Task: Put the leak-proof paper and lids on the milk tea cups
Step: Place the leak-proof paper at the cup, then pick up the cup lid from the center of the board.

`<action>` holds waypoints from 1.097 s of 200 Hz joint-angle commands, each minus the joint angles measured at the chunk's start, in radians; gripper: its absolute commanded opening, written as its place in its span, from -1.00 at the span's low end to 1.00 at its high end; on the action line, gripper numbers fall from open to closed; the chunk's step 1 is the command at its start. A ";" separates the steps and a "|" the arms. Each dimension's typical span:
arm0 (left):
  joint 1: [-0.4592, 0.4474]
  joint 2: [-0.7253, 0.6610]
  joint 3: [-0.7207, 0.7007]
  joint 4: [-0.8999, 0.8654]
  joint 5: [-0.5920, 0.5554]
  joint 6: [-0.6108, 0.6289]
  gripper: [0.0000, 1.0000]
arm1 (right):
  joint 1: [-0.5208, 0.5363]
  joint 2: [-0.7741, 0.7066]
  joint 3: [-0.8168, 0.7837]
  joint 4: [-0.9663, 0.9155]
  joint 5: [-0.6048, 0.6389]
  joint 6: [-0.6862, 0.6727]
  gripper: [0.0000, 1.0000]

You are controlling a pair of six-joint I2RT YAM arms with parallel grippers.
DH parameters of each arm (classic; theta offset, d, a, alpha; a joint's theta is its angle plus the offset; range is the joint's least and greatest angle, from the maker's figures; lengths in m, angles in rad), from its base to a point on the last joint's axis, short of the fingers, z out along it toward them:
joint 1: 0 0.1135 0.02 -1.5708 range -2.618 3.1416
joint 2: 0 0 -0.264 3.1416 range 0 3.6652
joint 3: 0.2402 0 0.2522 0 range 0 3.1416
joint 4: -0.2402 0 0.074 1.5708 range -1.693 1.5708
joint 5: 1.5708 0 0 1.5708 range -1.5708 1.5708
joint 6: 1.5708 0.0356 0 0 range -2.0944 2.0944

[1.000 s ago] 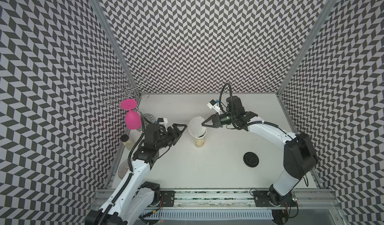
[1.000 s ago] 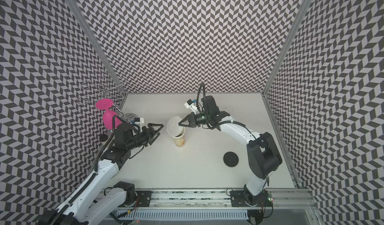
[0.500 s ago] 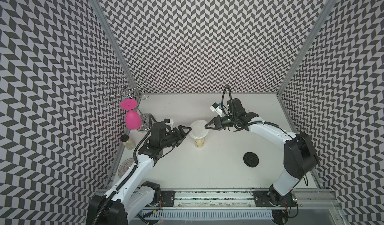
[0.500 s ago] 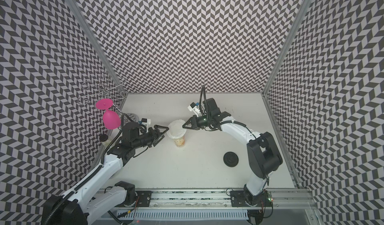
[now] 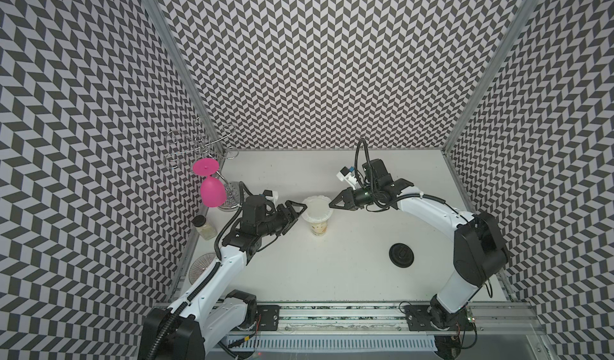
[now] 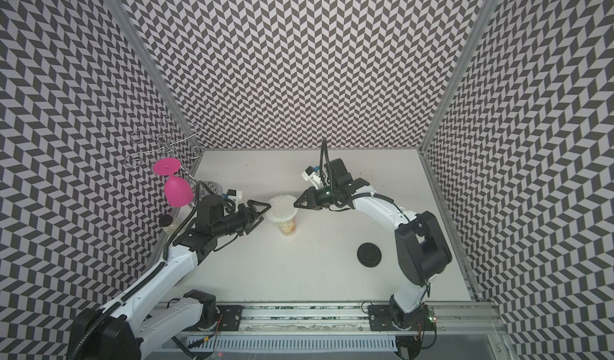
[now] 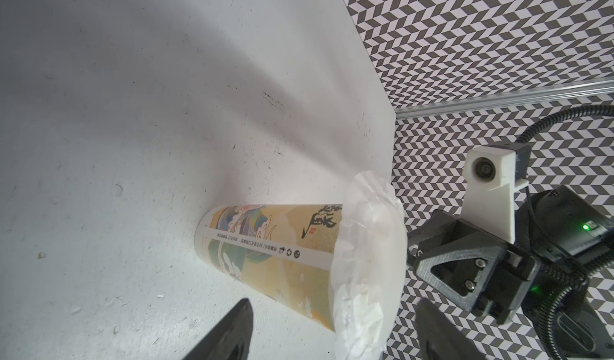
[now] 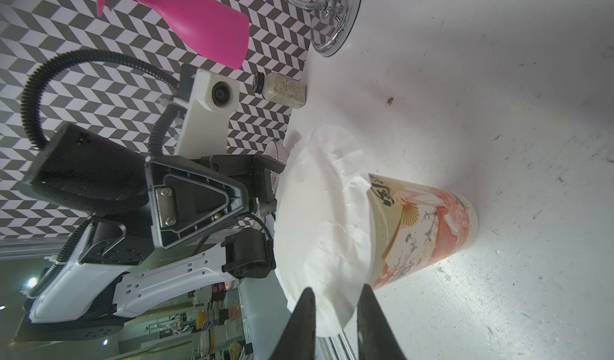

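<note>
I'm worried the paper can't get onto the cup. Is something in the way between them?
Nothing visible is in the way. The leak-proof paper lies right over the mouth of the milk tea cup, its edges hanging down around the rim. The black lid lies apart on the table.

You see whitish leak-proof paper [image 5: 318, 207], a cream cup [image 5: 319, 231] printed gold and orange, a pink goblet [image 5: 212, 193], chevron walls [image 5: 332, 59].
</note>
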State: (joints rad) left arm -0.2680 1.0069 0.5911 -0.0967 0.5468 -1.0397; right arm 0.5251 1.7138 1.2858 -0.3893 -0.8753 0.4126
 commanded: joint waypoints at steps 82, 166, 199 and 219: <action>-0.004 -0.007 0.015 0.026 0.006 0.014 0.55 | -0.002 -0.057 0.023 -0.016 0.048 -0.038 -0.30; -0.002 -0.070 0.017 0.003 -0.078 0.041 0.55 | -0.034 -0.398 -0.147 -0.256 0.698 0.013 -0.05; 0.001 -0.106 0.009 -0.016 -0.153 0.047 0.55 | -0.034 -0.568 -0.367 -0.419 1.045 0.304 0.14; 0.003 -0.117 0.009 -0.032 -0.181 0.050 0.56 | -0.034 -0.615 -0.438 -0.518 1.098 0.452 0.35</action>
State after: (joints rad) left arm -0.2680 0.9089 0.5911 -0.1009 0.4339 -1.0069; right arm 0.4919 1.1385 0.9176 -0.7437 -0.0071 0.6273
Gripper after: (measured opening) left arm 0.777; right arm 0.625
